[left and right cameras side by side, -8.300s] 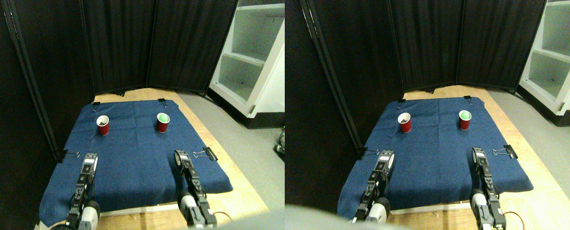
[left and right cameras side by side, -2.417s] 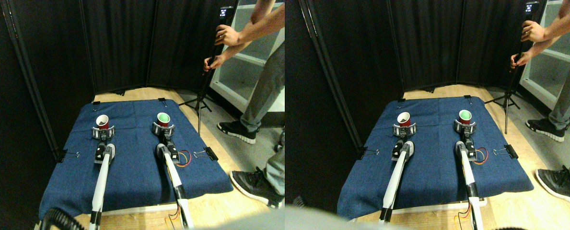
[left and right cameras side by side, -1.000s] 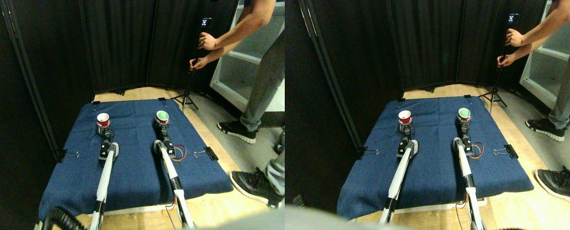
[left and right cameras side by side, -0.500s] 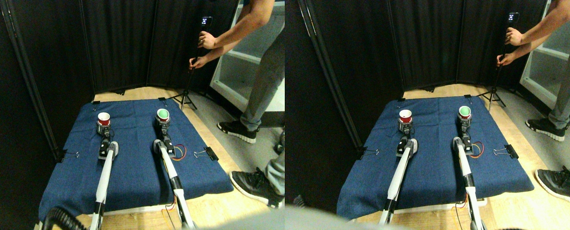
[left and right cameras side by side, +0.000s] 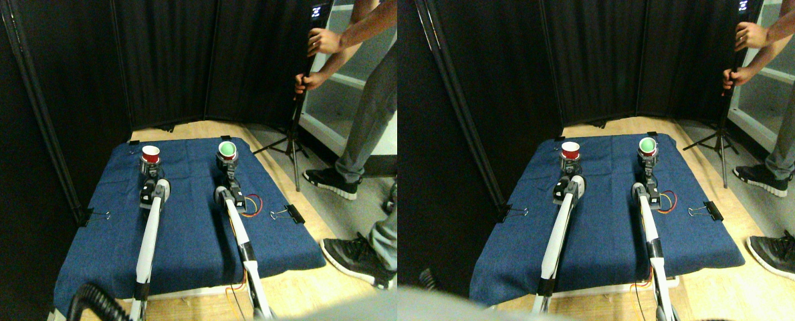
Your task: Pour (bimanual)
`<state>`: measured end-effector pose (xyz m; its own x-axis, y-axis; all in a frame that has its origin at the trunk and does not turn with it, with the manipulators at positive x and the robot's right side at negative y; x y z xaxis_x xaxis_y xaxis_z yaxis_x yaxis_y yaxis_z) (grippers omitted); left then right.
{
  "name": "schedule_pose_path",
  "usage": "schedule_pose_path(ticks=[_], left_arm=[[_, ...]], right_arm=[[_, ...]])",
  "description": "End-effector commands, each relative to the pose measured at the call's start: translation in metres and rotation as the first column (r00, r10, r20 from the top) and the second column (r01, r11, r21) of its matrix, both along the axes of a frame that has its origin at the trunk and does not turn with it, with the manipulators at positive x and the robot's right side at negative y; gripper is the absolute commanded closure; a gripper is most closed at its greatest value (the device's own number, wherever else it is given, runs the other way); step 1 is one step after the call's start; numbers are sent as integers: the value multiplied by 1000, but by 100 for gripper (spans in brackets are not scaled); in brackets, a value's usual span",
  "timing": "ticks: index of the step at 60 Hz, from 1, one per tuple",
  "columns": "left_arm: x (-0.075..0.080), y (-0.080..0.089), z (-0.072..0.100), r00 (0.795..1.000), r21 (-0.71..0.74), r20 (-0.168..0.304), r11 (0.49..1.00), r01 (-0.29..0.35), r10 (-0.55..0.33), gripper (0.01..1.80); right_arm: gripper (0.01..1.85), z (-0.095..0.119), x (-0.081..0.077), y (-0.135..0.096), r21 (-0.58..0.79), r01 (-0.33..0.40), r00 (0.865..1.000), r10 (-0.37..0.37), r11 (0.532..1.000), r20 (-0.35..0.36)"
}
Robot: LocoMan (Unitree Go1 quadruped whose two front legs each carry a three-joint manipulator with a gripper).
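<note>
- Nearest, both pale arms reach forward over the blue cloth (left and right cameras side by side: 190, 234), which is held down at its edges by binder clips (left and right cameras side by side: 289, 214). Any lift should go straight up, so that the arms do not drag and wrinkle the cloth.
- The left tool (left and right cameras side by side: 150, 170) sits clamped on the lower body of the left red cup (left and right cameras side by side: 150, 156). This cup appears raised off the cloth near the far left of the desk. What it holds is too small to tell.
- The right tool (left and right cameras side by side: 226, 164) is likewise clamped on the right red cup (left and right cameras side by side: 226, 151), whose inside shows green. It also seems held up, level with its partner and well apart from it.
- My judgement: the step in hand is lifting both cups. Doing it well means keeping them upright and bringing them together slowly before tilting one rim over the other's mouth.
- The thin cup walls could buckle or slip, so the squeeze should stay moderate.
- Farthest, a person's hands (left and right cameras side by side: 321, 42) grip a tripod pole (left and right cameras side by side: 298, 107) beside the desk, clear of the arms.
</note>
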<state>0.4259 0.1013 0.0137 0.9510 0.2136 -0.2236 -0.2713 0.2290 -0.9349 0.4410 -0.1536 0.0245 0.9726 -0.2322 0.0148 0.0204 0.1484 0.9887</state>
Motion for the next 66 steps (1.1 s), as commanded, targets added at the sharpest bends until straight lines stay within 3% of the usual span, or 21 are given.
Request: schedule_pose_path(ticks=[1, 18, 34, 40, 66], left_arm=[[2, -10, 16, 999, -8, 42, 1000, 9, -9, 148], [1, -29, 24, 999, -52, 25, 998, 24, -23, 148], [0, -47, 34, 997, -68, -9, 995, 78, -79, 148], [0, -50, 36, 996, -70, -20, 994, 80, -81, 148], [1, -54, 51, 991, -34, -34, 991, 129, -130, 148]], right_arm=[[153, 22, 2, 5, -23, -12, 999, 13, 1000, 51], [153, 46, 3, 9, -58, -57, 996, 61, 997, 58], [153, 62, 7, 13, -103, -94, 993, 101, 990, 67], [153, 67, 8, 13, -130, -107, 992, 114, 986, 45], [153, 98, 16, 21, -209, -144, 984, 163, 967, 75]])
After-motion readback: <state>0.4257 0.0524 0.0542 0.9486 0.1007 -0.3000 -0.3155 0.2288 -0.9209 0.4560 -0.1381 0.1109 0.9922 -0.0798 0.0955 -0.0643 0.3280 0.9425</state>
